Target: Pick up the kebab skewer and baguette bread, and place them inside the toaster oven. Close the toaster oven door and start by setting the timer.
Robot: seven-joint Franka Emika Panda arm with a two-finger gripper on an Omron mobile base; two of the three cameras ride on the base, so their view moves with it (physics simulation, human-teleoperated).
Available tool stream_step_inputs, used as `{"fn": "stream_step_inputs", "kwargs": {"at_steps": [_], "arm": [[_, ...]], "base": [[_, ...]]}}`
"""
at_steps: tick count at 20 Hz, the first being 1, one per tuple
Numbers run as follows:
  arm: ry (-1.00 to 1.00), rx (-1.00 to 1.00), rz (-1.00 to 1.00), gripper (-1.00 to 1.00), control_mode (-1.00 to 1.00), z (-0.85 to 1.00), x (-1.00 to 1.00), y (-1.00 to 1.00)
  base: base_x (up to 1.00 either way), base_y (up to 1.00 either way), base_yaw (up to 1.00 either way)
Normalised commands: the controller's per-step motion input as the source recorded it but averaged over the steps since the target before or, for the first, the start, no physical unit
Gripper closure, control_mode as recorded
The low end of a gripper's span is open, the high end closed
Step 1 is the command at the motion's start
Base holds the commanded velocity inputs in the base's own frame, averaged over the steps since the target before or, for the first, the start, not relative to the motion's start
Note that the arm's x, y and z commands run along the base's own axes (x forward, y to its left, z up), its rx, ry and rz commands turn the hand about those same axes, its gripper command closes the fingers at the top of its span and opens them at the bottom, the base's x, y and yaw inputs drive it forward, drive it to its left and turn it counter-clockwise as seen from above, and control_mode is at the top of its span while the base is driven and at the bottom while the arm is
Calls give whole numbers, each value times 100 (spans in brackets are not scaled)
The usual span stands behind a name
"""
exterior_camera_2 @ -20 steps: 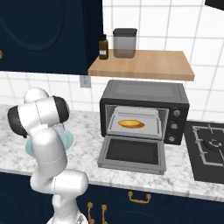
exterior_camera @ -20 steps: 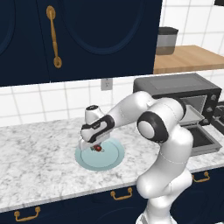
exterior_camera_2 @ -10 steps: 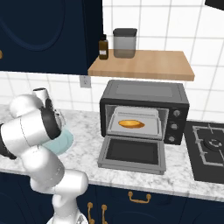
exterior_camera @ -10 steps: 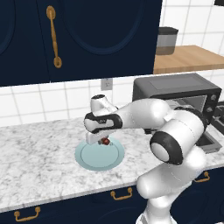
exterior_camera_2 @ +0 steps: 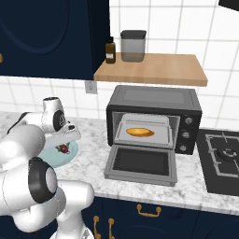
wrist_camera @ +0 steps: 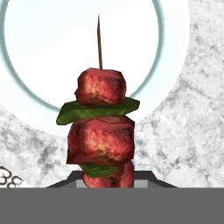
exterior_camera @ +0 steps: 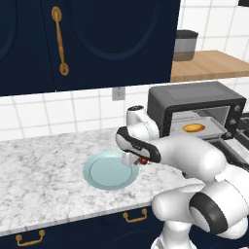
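Grey-and-white marble counter (exterior_camera: 44,170) runs beneath dark navy cabinets (exterior_camera: 107,44). On it sits a pale blue round plate (exterior_camera: 104,172), and just above the plate's right rim hangs the gripper (exterior_camera: 137,160), clamped tight on the kebab skewer (exterior_camera: 143,161). In the hand view, the kebab skewer (wrist_camera: 100,127) points away from the hand: red-brown meat chunks with green slices between them, its bare thin tip reaching out over the plate (wrist_camera: 43,52) below. The skewer is lifted clear of the plate.

To the right stands the toaster oven (exterior_camera_2: 154,119), dark grey, with knobs down its right side. The toaster oven door (exterior_camera_2: 141,163) is dropped flat open onto the counter. Inside, on a light tray, lies the baguette bread (exterior_camera_2: 140,132), golden orange, lengthwise across the opening. From the left base view the baguette bread (exterior_camera: 193,128) shows through the open front too.

Above the oven is a wooden shelf (exterior_camera_2: 149,70) bearing a dark bottle (exterior_camera_2: 110,50) and a grey canister (exterior_camera_2: 133,45). A black stovetop (exterior_camera_2: 221,161) lies at far right.
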Motion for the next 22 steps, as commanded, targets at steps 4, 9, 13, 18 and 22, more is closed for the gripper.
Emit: {"fn": "stream_step_inputs", "kwargs": {"at_steps": [4, 9, 13, 18, 22], "arm": [[0, 0, 10, 100, -100, 57, -27, -84], [0, 0, 9, 100, -100, 67, -16, -78], [0, 0, 13, 100, -100, 32, -14, -83], [0, 0, 15, 100, -100, 24, -1, -81], [0, 0, 11, 100, -100, 28, 2, -76]], "base": [[0, 0, 0], [0, 0, 0], [0, 0, 0], [0, 0, 0], [0, 0, 0]]}}
